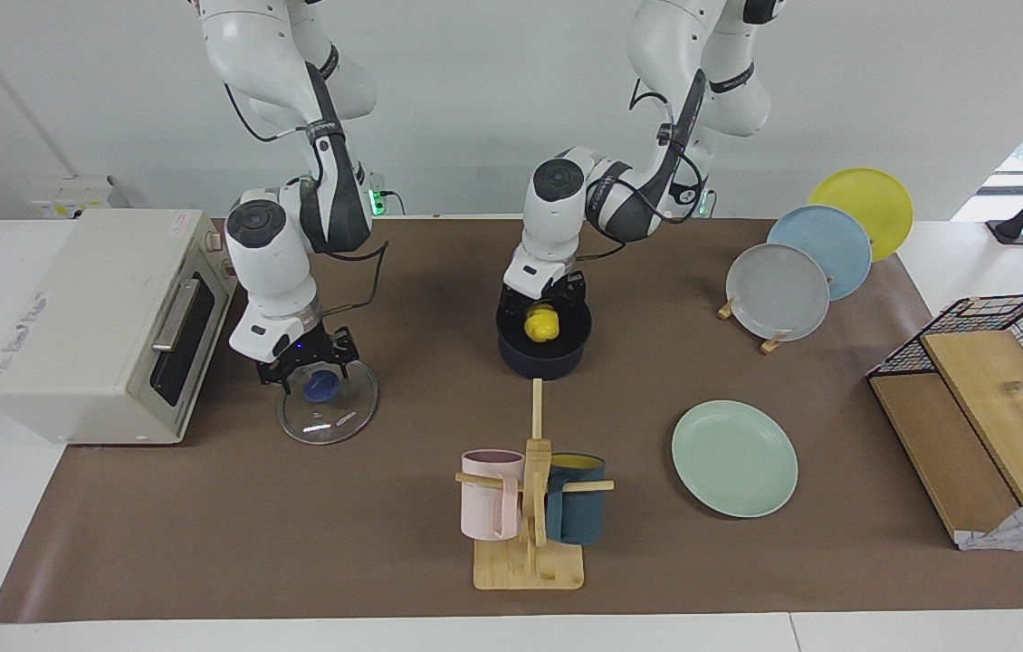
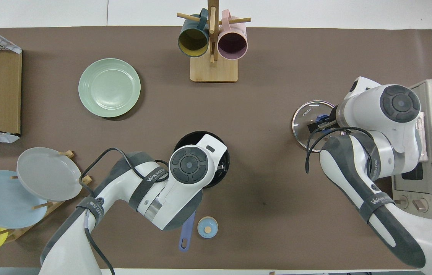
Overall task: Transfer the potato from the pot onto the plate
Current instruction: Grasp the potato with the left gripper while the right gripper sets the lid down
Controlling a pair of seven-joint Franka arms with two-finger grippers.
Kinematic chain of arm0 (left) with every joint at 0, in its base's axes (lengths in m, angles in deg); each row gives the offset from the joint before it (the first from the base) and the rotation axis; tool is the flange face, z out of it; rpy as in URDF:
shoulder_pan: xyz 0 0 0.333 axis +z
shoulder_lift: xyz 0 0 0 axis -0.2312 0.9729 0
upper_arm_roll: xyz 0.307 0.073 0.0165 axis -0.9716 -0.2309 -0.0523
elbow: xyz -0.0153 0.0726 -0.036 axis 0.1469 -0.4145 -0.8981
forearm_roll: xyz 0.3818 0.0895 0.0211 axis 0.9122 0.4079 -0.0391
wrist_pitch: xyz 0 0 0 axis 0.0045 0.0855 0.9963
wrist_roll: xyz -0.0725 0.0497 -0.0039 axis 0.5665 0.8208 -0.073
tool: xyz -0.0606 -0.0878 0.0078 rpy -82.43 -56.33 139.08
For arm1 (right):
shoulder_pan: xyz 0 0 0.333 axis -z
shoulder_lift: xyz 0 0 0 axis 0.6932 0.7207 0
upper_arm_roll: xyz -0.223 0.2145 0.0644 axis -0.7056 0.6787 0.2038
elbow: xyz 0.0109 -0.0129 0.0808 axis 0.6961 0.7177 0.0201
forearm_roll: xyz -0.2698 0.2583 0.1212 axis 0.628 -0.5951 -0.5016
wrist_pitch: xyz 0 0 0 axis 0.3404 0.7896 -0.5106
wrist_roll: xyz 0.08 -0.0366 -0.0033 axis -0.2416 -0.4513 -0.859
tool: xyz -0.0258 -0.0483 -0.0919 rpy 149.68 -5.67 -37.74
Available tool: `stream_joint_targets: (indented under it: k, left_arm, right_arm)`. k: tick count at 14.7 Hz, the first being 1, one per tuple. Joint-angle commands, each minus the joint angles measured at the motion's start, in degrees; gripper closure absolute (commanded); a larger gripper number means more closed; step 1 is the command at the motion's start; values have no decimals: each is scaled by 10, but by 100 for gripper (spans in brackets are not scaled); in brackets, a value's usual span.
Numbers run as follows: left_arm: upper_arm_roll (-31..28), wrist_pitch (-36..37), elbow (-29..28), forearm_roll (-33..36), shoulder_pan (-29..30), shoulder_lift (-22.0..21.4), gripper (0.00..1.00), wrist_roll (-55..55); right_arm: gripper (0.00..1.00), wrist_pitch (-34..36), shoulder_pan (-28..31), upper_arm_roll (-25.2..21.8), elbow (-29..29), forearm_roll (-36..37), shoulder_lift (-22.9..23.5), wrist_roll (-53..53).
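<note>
Facing view: left gripper is down at the mouth of the pot, jaws open at the potato, which sits inside the pot; can't tell if it's clear of the bottom. Pot is mid-table, near the robots. Plate lies flat, farther from the robots than the pot, toward the left arm's end, well apart from it, nothing on it. Right gripper is low over the glass lid, fingers around its blue knob; jaws are open, not pressing it. Lid lies just beside the toaster oven. Mug rack w/ pink mug and teal mug stands farther from the robots than the pot. Plate stand holds grey plate, blue plate, yellow plate at the left arm's end. Overhead view: left arm's wrist covers most of the pot, only a rim arc and the blue handle show; potato hidden. Small blue round lid-like item lies beside the handle. Plate bare. Right gripper over the glass lid, tips at the knob.
</note>
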Motion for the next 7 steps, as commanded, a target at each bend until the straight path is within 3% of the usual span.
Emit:
stream_joint_targets:
  k: [1,5,7]
  left_arm:
    - [-11,-10,-8,-5,-21,4,0,5]
    - [-11,-11,-8,-5,-23,8,0,6]
    - [-12,-11,-7,-5,-23,8,6,5]
  right_arm:
    - [0,130,5,8,-99,-4,-9,23]
    - [0,337,14,3,-247,-9,-39,54]
    - [0,414,17,3,-262,-9,-78,102]
